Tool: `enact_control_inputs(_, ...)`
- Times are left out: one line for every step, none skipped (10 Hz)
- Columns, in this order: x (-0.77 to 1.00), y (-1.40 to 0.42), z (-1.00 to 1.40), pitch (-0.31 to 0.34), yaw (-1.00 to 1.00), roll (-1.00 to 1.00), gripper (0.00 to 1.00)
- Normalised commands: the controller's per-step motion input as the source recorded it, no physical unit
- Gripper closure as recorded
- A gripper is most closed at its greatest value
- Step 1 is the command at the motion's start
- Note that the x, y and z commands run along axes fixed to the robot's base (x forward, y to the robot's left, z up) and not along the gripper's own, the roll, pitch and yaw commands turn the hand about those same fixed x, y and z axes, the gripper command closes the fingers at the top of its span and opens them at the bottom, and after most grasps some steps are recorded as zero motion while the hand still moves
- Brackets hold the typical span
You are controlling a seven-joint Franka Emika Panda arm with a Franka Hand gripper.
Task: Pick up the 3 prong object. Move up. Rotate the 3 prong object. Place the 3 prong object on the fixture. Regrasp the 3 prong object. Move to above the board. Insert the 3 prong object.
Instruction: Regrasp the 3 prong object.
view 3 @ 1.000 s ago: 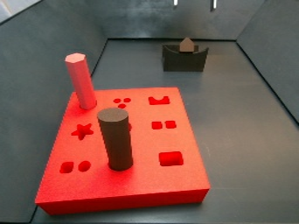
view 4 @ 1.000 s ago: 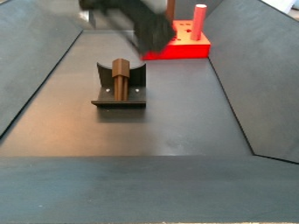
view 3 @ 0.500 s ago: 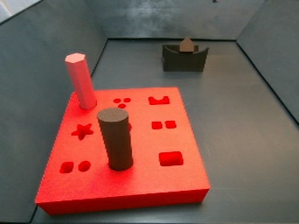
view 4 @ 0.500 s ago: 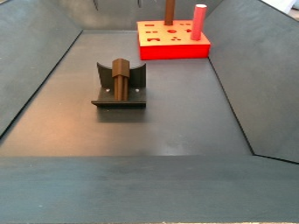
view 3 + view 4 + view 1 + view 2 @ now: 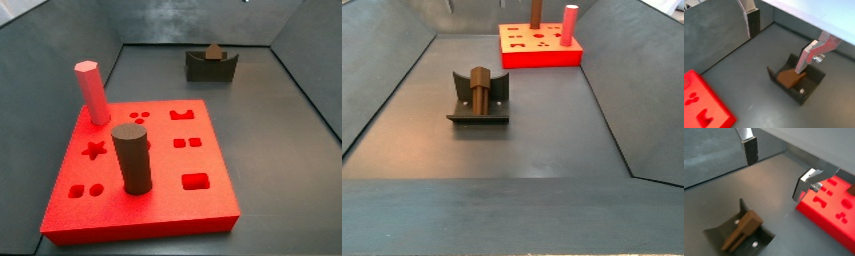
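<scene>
The dark brown 3 prong object (image 5: 480, 88) lies in the notch of the dark grey fixture (image 5: 476, 116), with nothing holding it. Both also show in a side view, the object (image 5: 214, 50) on the fixture (image 5: 211, 68) at the far end. In both wrist views my gripper (image 5: 777, 52) (image 5: 774, 180) hangs open and empty high above the floor, with the object (image 5: 787, 77) (image 5: 743, 229) and the fixture (image 5: 809, 84) (image 5: 721, 235) below it. The red board (image 5: 160, 215) (image 5: 543, 57) lies apart from the fixture and also shows in both wrist views (image 5: 704, 110) (image 5: 831, 210).
A pink hexagonal peg (image 5: 91, 92) (image 5: 569, 25) and a tall dark cylinder (image 5: 131, 158) (image 5: 536, 12) stand upright in the board. Sloping dark grey walls enclose the floor on all sides.
One second ago my gripper showed blurred at the top of a side view, above the fixture. It has since risen almost out of both side views. The 3 prong object has stayed on the fixture.
</scene>
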Motion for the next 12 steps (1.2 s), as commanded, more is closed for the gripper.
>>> enact_control_inputs(-0.01, -0.02, 0.0, 0.019, 0.02, 1.0, 0.0)
enact_control_inputs(-0.01, -0.02, 0.0, 0.019, 0.02, 1.0, 0.0)
enact_control_inputs(-0.01, -0.02, 0.01, 0.02, 0.02, 1.0, 0.0)
enact_control_inputs(0.0, -0.02, 0.01, 0.027, 0.03, 1.0, 0.0)
enact_control_inputs(0.01, -0.02, 0.01, 0.032, 0.03, 1.0, 0.0)
enact_control_inputs(0.03, -0.02, -0.01, 0.04, 0.03, 1.0, 0.0)
enact_control_inputs(0.04, -0.02, -0.01, 0.045, 0.03, 1.0, 0.0)
enact_control_inputs(0.06, -0.03, -0.02, 0.058, 0.04, 1.0, 0.0)
enact_control_inputs(0.07, -0.03, -0.01, 0.075, 0.04, 1.0, 0.0)
enact_control_inputs(0.08, -0.03, -0.01, 0.091, 0.05, 1.0, 0.0)
enact_control_inputs(0.09, -0.03, -0.02, 0.104, 0.06, 1.0, 0.0)
enact_control_inputs(0.11, -0.04, -0.02, 0.132, 0.07, 1.0, 0.0)
